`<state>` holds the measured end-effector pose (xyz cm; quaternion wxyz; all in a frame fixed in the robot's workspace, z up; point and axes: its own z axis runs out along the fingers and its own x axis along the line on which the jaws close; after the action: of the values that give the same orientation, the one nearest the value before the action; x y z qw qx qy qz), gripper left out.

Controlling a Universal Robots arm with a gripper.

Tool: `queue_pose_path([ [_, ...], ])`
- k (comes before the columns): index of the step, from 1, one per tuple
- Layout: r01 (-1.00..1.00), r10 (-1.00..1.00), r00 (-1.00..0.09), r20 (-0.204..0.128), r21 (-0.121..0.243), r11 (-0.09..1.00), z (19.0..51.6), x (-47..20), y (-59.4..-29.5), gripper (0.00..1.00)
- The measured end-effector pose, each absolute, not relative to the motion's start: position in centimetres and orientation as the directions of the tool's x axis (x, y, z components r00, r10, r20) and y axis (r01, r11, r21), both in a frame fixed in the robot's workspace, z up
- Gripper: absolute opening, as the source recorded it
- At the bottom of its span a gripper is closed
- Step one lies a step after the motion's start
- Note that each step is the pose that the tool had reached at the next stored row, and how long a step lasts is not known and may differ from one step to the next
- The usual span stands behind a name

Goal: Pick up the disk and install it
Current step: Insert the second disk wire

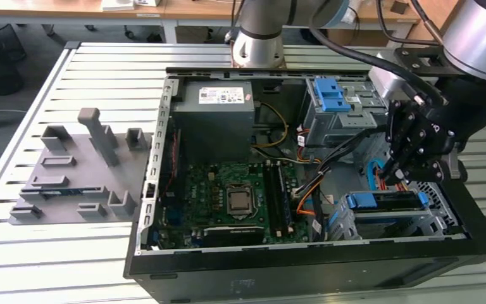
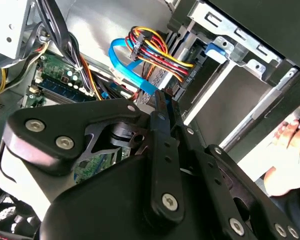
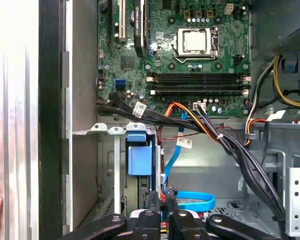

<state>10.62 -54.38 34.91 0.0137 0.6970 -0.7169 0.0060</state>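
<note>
**Disk sits in the lower cage, gripper shut just above it**

- Slatted metal table carries everything.
- Open black PC case lies on its side on the table. The arm comes in from the far edge, over the case's side at the exterior view's right.
- Grey moulded fixture lies on the table beside the case, at the exterior view's left, apart from it.
- Inside the case are a grey power-supply box at the far end and a green motherboard in the middle, with a CPU in the socket.
- Upper metal cage has light-blue tabs on top.
- Lower drive cage is in the near corner, at the exterior view's right.
- The disk sits in that lower cage, its blue bracket facing up. In the first wrist view the bracket's blue end stands between the cage rails.
- The gripper hangs just above the disk, toward the upper cage. The fingers are drawn close together with something thin most likely pinched; in the second wrist view the tips are near the cables. I can't tell if they touch the disk.
- Blue flat cable and a red-yellow-black wire bundle loop right by the fingertips.
- A person's hand is at the outer wall of the case.
</note>
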Motion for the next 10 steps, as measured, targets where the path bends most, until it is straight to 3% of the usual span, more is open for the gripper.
queue_pose_path([
  [10, -1.0, -1.0, -0.028, 0.013, 0.004, 0.028, 34.3, 10.58, -55.25, 0.16],
])
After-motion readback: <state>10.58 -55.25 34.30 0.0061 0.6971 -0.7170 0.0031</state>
